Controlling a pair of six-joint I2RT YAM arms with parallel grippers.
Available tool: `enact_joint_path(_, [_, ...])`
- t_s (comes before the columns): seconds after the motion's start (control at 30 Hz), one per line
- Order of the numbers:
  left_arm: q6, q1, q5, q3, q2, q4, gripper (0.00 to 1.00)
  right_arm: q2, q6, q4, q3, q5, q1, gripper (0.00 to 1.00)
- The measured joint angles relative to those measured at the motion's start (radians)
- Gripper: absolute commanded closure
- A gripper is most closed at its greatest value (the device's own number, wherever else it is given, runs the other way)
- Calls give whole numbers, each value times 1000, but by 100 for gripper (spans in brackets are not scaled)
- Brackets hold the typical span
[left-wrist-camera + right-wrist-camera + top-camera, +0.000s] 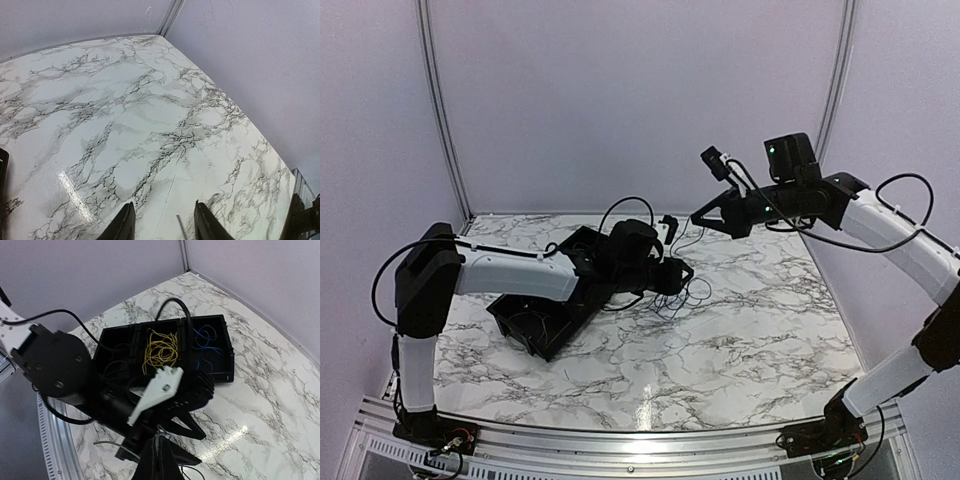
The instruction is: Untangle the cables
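A small tangle of hair-thin cables point(686, 292) hangs above the glossy, marble-veined tabletop point(740, 340), enclosed by pale lilac walls point(620, 100). It sits just beside the left gripper point(677, 274), whose jaws stand apart. The right gripper point(698, 218) is clenched on one pale grey strand point(688, 240). A black three-compartment tray point(222, 374) holds yellow wires point(160, 351) and blue wires point(206, 337).

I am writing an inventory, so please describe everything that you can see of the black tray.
The tray is black, rectangular and plastic-looking, with walls dividing it into compartments. It lies flat on the marble table. One compartment holds yellow wires, the next blue wires; a third holds faint thin strands. The left arm covers part of it.
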Motion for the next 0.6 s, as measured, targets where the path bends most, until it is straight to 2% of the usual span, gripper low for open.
enact_joint_path(0.27, [-9,13,58,28,148,90,75,6,14,-134,380,-81,1,100])
enact_joint_path(0.43, [-35,18,116,14,221,104,76,52,27,-142,718,-65,-30,100])
enact_joint_path(0.53, [-50,18,138,-6,225,110,74,70,28,-127,826,-47,-60,100])
enact_joint_path(0.6, [-55,18,150,-7,225,118,71,69,27,-114,838,-36,-71,100])
